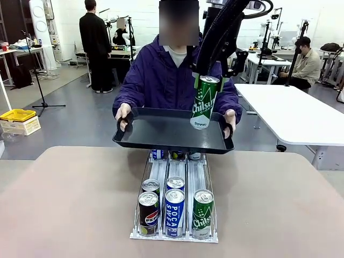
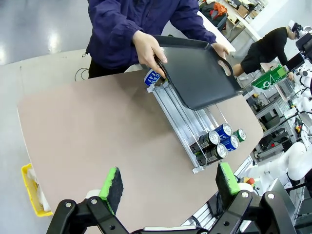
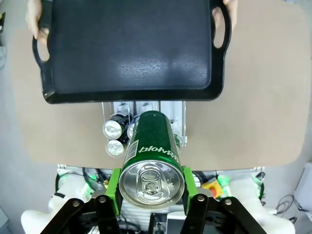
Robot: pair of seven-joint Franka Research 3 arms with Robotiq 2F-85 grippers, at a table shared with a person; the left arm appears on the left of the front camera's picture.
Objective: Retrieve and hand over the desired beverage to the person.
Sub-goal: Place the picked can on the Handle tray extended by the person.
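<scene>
My right gripper (image 1: 207,81) is shut on a green Chilsung can (image 1: 204,102) and holds it slightly tilted in the air by the right part of a black tray (image 1: 161,134). The person (image 1: 166,75) in the purple jacket holds that tray by both handles over the far end of the can rack (image 1: 174,177). In the right wrist view the can (image 3: 151,165) sits between the green pads (image 3: 113,187), just short of the tray's (image 3: 131,48) near rim. My left gripper (image 2: 169,183) is open and holds nothing, high above the table's near left side.
The rack's front row holds a Pepsi can (image 1: 148,212), a Pocari Sweat can (image 1: 174,212) and a green can (image 1: 202,212), with more cans behind them. The tan table (image 1: 64,204) is bare on both sides of the rack. A white table (image 1: 301,113) stands at right.
</scene>
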